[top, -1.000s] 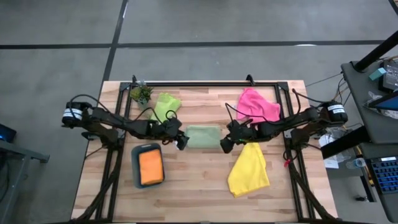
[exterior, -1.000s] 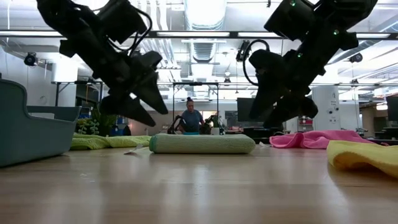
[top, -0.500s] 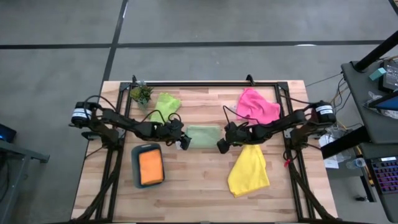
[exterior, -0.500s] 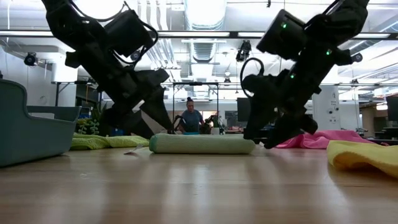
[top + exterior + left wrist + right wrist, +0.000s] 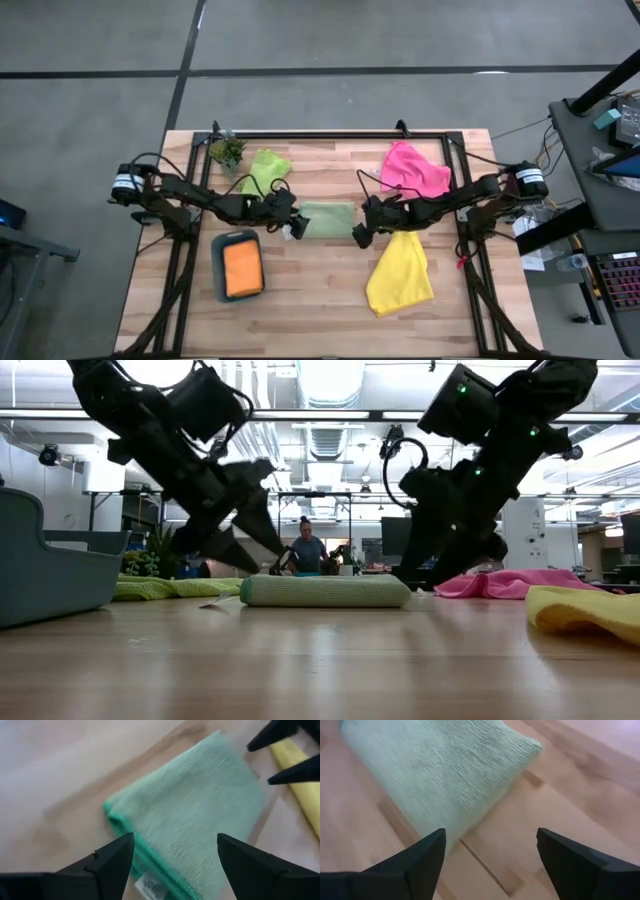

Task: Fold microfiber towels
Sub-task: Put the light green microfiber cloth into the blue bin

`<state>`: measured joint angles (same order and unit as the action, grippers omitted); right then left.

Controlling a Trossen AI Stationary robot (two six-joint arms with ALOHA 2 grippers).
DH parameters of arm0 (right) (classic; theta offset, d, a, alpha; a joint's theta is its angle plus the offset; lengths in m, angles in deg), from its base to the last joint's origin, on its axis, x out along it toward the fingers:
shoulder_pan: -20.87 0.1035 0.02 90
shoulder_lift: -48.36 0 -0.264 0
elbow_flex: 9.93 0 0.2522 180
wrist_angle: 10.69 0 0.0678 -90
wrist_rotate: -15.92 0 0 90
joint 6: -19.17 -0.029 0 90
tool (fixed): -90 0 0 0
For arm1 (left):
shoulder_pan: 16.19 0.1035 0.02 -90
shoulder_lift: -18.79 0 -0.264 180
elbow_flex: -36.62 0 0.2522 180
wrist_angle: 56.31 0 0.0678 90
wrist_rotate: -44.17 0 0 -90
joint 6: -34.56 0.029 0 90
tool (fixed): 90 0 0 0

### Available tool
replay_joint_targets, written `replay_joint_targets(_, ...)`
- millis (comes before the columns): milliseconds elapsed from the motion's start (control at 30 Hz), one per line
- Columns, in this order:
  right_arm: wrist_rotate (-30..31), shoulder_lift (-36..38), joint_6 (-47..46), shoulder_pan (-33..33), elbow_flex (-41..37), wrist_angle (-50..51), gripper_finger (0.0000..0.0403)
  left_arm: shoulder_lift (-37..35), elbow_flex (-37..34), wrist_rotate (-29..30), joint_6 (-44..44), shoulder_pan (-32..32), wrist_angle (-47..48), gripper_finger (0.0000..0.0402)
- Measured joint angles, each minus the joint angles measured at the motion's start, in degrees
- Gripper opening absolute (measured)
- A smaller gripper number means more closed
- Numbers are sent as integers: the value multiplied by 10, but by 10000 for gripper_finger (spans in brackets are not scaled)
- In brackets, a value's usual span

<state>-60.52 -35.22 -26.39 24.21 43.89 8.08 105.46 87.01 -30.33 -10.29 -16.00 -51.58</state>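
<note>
A wooden tabletop (image 5: 310,290) seen from above, with two dark robot arms reaching in from either side toward its middle. Between them lies a folded pale sage green towel (image 5: 327,219), a neat rectangle flat on the wood.

The left hand (image 5: 291,228) sits just beside the towel's left edge, its fingers spread wide and holding nothing. In the left wrist view the two dark fingers (image 5: 112,862) frame a corner of the folded towel, which lies just ahead of them with a small white label showing at its edge.

The right hand (image 5: 361,233) sits just beside the towel's right edge, also spread wide and empty. In the right wrist view its fingers (image 5: 420,862) point at one corner of the towel, with bare wood between the tips.

From table height both hands hang just above the towel's two ends, not touching it.

Other towels lie around: a lime green towel (image 5: 265,168) crumpled toward the back left, a pink towel (image 5: 413,170) crumpled at the back right, and a yellow towel (image 5: 400,272) loosely spread near the front right. An orange towel (image 5: 242,268), folded, rests inside a teal tray (image 5: 218,270) at the front left. A small potted plant (image 5: 227,151) stands at the back left corner.
</note>
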Motion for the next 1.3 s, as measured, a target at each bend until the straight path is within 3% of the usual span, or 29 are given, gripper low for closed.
replay_joint_targets(167, 1, 49, 60, 0, 0, 41, 290, -34, 0, -13, 134, -3, 3, 270)
replay_joint_targets(400, -6, 81, 172, -38, 0, -8, 276, -47, 23, -41, 285, -62, 4, 270)
replay_joint_targets(633, -85, 41, 237, -125, 0, -101, 238, 5, 48, -41, 305, -103, 13, 262)
replay_joint_targets(800, -124, -9, 274, -176, 13, -142, 196, 45, 97, -41, 321, -116, 136, 222)
replay_joint_targets(933, -126, -53, 323, -200, 47, -128, 149, 71, 131, -42, 322, -116, 210, 177)
replay_joint_targets(1067, -161, -89, 366, -204, 79, -110, 93, 92, 137, -39, 321, -115, 209, 134)
replay_joint_targets(1300, -170, -112, 403, -198, 115, -23, 14, 92, 135, 40, 322, -104, 225, 88)
